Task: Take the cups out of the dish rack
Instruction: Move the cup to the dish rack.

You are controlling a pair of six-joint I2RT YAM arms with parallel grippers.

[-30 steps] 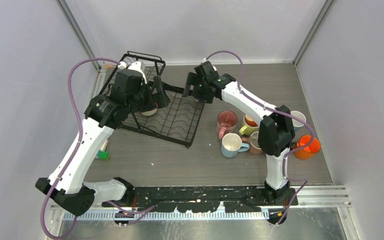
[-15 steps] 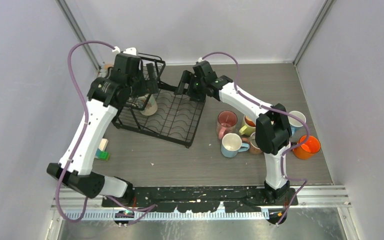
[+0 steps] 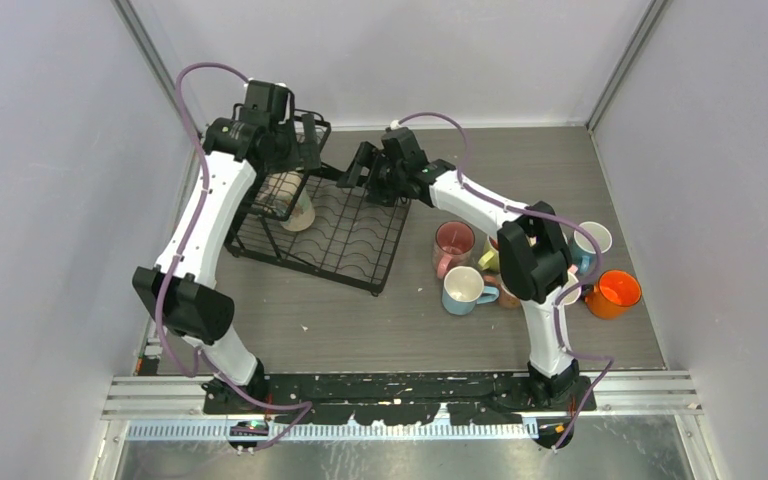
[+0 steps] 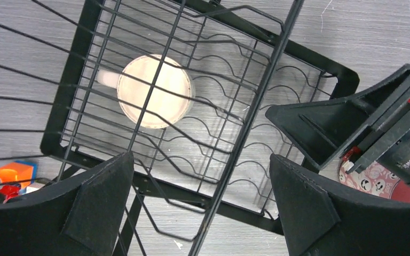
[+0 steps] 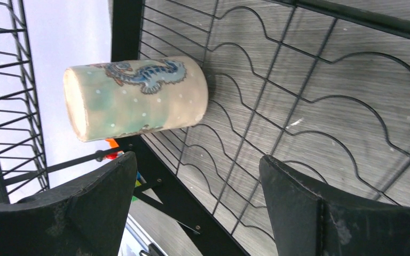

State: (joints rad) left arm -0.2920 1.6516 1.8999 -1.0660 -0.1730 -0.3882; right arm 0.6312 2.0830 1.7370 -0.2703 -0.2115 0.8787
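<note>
The black wire dish rack (image 3: 345, 240) stands at the far left of the table. One beige cup (image 3: 298, 210) stands in it near the basket end. From the left wrist it shows as a round pale mouth (image 4: 155, 98); from the right wrist it shows its side with a blue seahorse print (image 5: 139, 98). My left gripper (image 3: 306, 143) hangs open over the rack's far end, a rack wire running between its fingers (image 4: 203, 208). My right gripper (image 3: 356, 170) is open over the slotted tray (image 5: 197, 208), apart from the cup. Several cups stand on the table at right: pink (image 3: 453, 243), light blue (image 3: 463, 290), orange (image 3: 615, 293).
The enclosure's walls close in at left, back and right. A small orange and blue object (image 4: 13, 173) lies on the table beside the rack's left side. The right gripper's black body (image 4: 352, 125) shows in the left wrist view, just past the rack's corner.
My left arm has come down a little and swung toward the rack's far end, empty. My right gripper has drifted a little left over the tray. The beige cup stays in the rack.
</note>
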